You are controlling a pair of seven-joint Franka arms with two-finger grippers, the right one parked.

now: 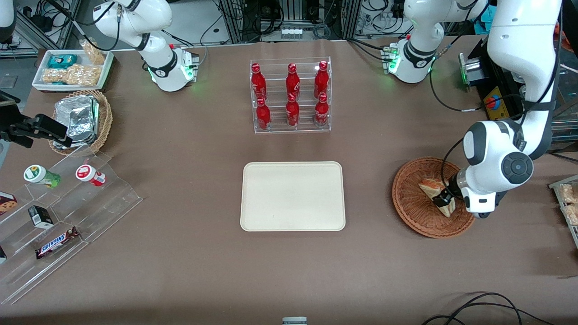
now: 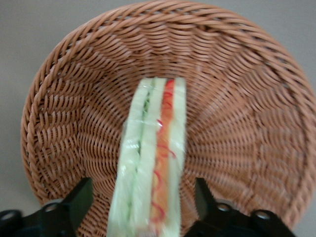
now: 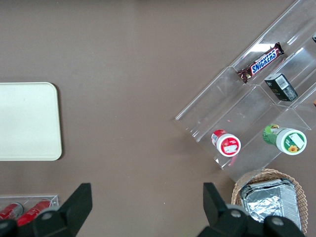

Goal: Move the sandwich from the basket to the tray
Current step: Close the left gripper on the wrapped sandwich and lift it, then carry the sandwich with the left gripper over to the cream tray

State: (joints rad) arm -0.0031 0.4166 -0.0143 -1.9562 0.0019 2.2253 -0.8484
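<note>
The sandwich (image 1: 432,187) is a wedge of pale bread with red-orange and green layers in clear wrap. It lies in the reddish-brown wicker basket (image 1: 408,198) toward the working arm's end of the table. My left gripper (image 1: 445,199) is down in the basket, open, with one finger on each side of the sandwich. In the left wrist view the sandwich (image 2: 153,163) stands edge-up between the black fingers (image 2: 79,200), with a gap on both sides, over the basket weave (image 2: 237,113). The cream tray (image 1: 292,196) lies empty mid-table and also shows in the right wrist view (image 3: 27,121).
A clear rack of red bottles (image 1: 291,95) stands farther from the camera than the tray. Toward the parked arm's end are a stepped acrylic stand (image 1: 67,198) with snacks, a tan basket of foil packs (image 1: 81,119) and a white snack tray (image 1: 72,67). Wrapped packs (image 1: 568,198) lie beside the wicker basket.
</note>
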